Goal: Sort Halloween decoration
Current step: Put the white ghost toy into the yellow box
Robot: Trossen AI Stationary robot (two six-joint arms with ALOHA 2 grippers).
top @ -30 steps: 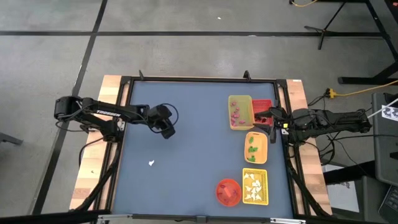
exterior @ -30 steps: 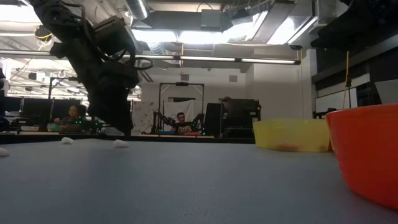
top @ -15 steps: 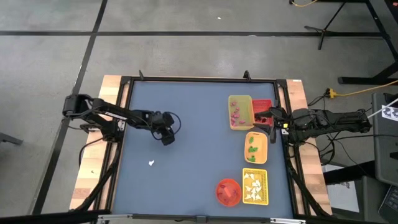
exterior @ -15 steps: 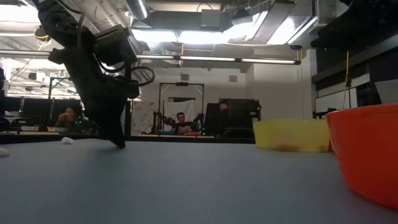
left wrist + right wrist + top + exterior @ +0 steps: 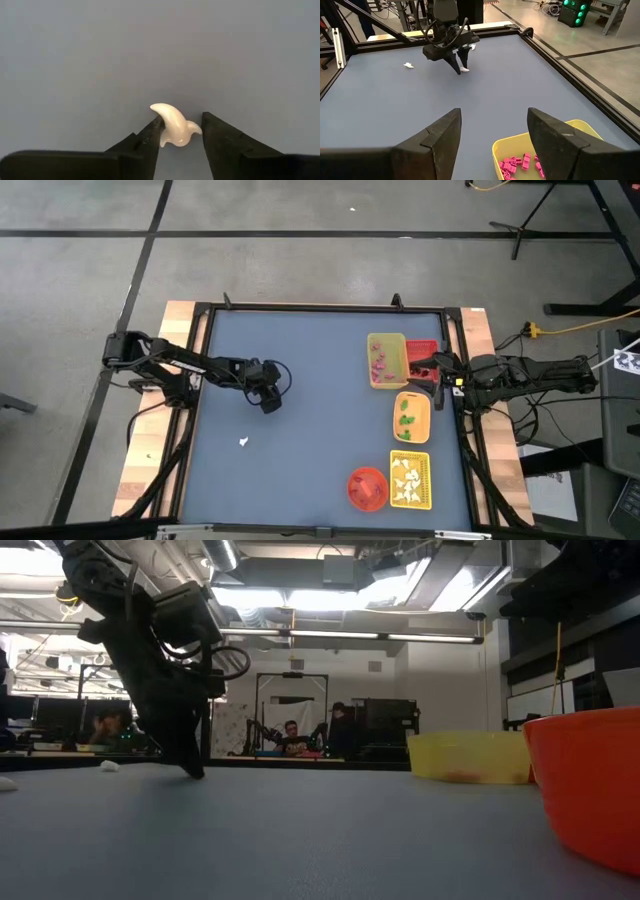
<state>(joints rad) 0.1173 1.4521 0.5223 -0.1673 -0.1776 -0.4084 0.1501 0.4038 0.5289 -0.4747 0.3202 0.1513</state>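
My left gripper (image 5: 270, 406) stands tipped down on the blue table, left of centre, its fingertips closing around a small white ghost piece (image 5: 174, 127) of the Halloween decoration. That piece also shows at the fingertips in the right wrist view (image 5: 465, 69). Another white piece (image 5: 243, 442) lies flat on the table nearer the front edge. My right gripper (image 5: 492, 135) hangs open and empty above the trays at the table's right side. My left gripper has the white ghost piece between its two fingers. One finger (image 5: 150, 137) lies against the piece's curved back (image 5: 164, 124), and the other (image 5: 215, 137) is at its small side arm (image 5: 198, 130). The fingers slant down from the table's left. The piece rests on the table.
At the right stand a yellow tray (image 5: 386, 360) with pink pieces, a red tray (image 5: 421, 352), an orange tray (image 5: 411, 417) with green pieces and a yellow tray (image 5: 410, 479) with white pieces. A red-orange bowl (image 5: 367, 487) sits beside the last. The table's middle is bare blue surface.
My left gripper has come down and slightly toward the table's near edge, until its fingertips stand on the table at the white piece. It has kept still for the last half second. The piece has stayed where it lay.
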